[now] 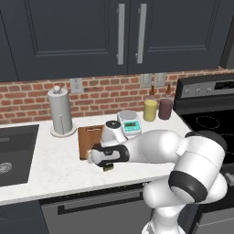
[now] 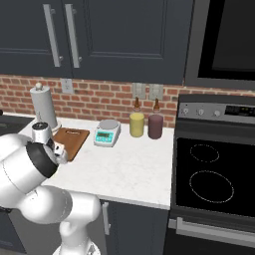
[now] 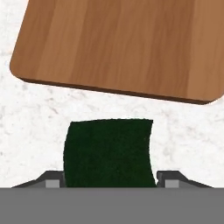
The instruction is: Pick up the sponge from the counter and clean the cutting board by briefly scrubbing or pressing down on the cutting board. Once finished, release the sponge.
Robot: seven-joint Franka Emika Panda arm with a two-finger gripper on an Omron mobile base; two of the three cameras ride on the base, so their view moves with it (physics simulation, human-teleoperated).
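The arm reaches low over the counter [image 1: 55,157], and its gripper [image 3: 109,181] is down at the sponge [image 3: 108,153], a finger [image 3: 52,180] on either side of the dark green block; whether the jaws already press on it I cannot tell. The sponge lies on the white stone near the counter's front edge, just beside the near short edge of the cutting board [image 3: 118,43] and apart from it. To the left of the board, beside its far end, a paper towel roll [image 1: 60,112] stands upright.

Dark green sponge [image 3: 108,152] between finger tips [image 3: 53,180], on white marbled counter [image 3: 30,122]; reddish-brown cutting board [image 3: 122,43] just beyond, apart.
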